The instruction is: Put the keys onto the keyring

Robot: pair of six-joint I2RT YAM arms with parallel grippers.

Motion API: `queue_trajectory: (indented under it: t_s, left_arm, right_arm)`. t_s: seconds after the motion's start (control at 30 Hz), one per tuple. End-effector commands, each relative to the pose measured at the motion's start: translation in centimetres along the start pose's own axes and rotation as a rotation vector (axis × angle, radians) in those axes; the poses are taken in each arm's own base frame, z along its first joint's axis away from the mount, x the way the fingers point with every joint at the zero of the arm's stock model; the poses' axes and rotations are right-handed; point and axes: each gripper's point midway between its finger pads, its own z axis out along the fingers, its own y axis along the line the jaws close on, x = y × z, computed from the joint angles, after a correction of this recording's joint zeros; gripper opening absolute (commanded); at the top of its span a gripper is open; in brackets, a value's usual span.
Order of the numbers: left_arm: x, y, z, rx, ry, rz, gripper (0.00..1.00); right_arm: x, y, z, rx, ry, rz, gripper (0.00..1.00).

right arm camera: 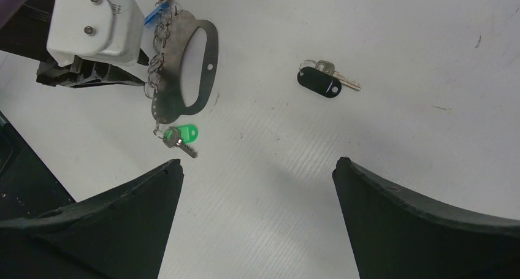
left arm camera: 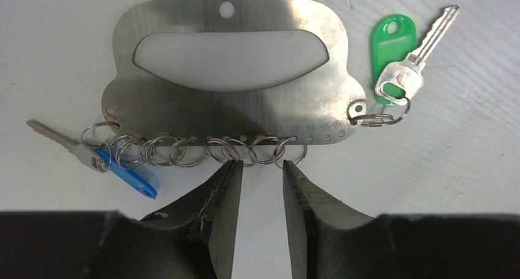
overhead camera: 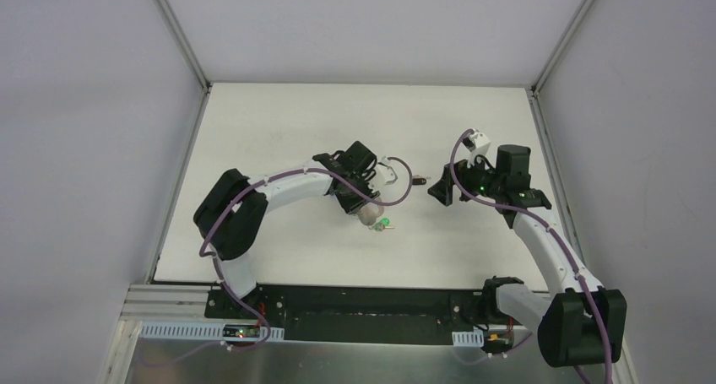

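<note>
The keyring [left arm camera: 227, 107] is a flat steel plate with a handle slot and a row of split rings [left arm camera: 184, 151] along its near edge, lying on the table. The blue-headed key [left arm camera: 126, 171] hangs on the leftmost ring, and the green-headed key [left arm camera: 392, 43] on the ring at the right end. My left gripper [left arm camera: 262, 167] is open a little, its tips just short of the middle rings, with nothing between them. The black-headed key [right arm camera: 319, 81] lies loose with its own small ring, apart from the plate [right arm camera: 168, 101]. My right gripper [right arm camera: 257, 162] hovers wide open and empty.
From above, the keyring [overhead camera: 370, 215] and green key [overhead camera: 384, 224] lie under the left wrist, and the black key [overhead camera: 418, 181] sits between the two grippers. The left arm's white camera housing [right arm camera: 92, 21] stands close beside the plate. White walls ring the table.
</note>
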Motion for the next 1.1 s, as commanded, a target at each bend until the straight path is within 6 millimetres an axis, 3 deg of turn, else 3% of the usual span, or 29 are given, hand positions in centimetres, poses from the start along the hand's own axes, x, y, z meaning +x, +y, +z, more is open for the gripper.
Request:
queue_trajectory:
  t_s: [0.0, 0.23, 0.47, 0.63, 0.87, 1.07]
  left_arm:
    - [0.0, 0.8, 0.2, -0.038, 0.04, -0.031, 0.33]
    - [0.5, 1.7, 1.6, -0.086, 0.066, -0.057, 0.3]
    - [1.2, 0.9, 2.2, -0.053, 0.073, -0.062, 0.19]
    - [0.9, -0.7, 0.7, 0.029, 0.013, -0.029, 0.01]
    - [-0.3, -3.1, -3.3, 0.165, -0.158, 0.026, 0.0]
    - [-0.7, -1.4, -3.4, 0.09, -0.163, -0.005, 0.0]
  right_arm:
    - [-0.2, 0.4, -0.2, -0.015, -0.011, -0.034, 0.98]
    - [-0.1, 0.4, -0.2, -0.02, -0.008, -0.032, 0.98]
    - [-0.1, 0.3, -0.2, -0.018, -0.008, -0.033, 0.98]
    - [0.0, 0.3, -0.2, -0.018, -0.006, -0.033, 0.98]
    - [0.1, 0.2, -0.2, -0.018, -0.004, -0.039, 0.98]
    - [0.1, 0.3, -0.2, -0.021, -0.003, -0.039, 0.98]
